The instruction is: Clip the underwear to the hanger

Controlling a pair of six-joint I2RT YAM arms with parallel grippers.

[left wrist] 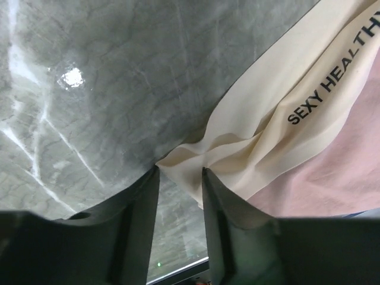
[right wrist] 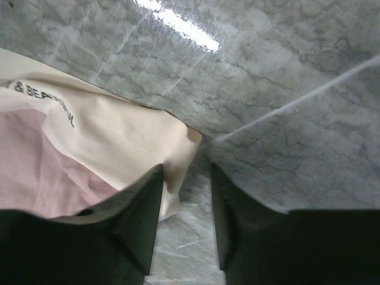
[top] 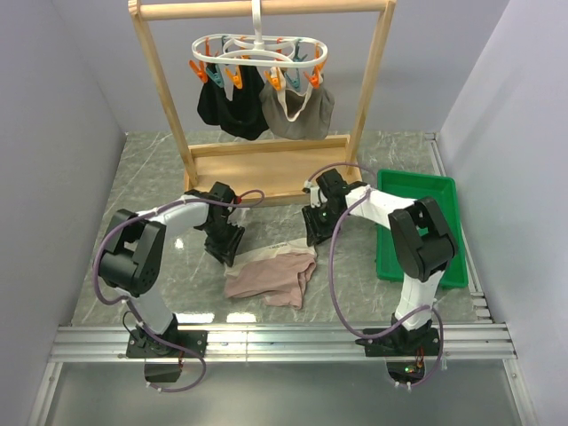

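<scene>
The pink-beige underwear [top: 269,273] lies crumpled on the marble table between both arms. My left gripper [top: 227,250] is at its left waistband corner. In the left wrist view the cream waistband [left wrist: 279,113], printed with black letters, has a folded corner reaching between the tips of the left gripper [left wrist: 180,172], which is open with table showing in the gap. My right gripper [top: 312,234] is at the right corner. The right gripper [right wrist: 186,169] is open, the waistband corner [right wrist: 172,148] lying against its left finger. The white hanger [top: 257,55] hangs from the rack's top bar.
A wooden rack [top: 266,169] stands behind the underwear. A black garment [top: 226,106] and a grey-taupe garment [top: 297,114] hang clipped on the hanger. A green tray [top: 422,226] sits at the right, beside the right arm.
</scene>
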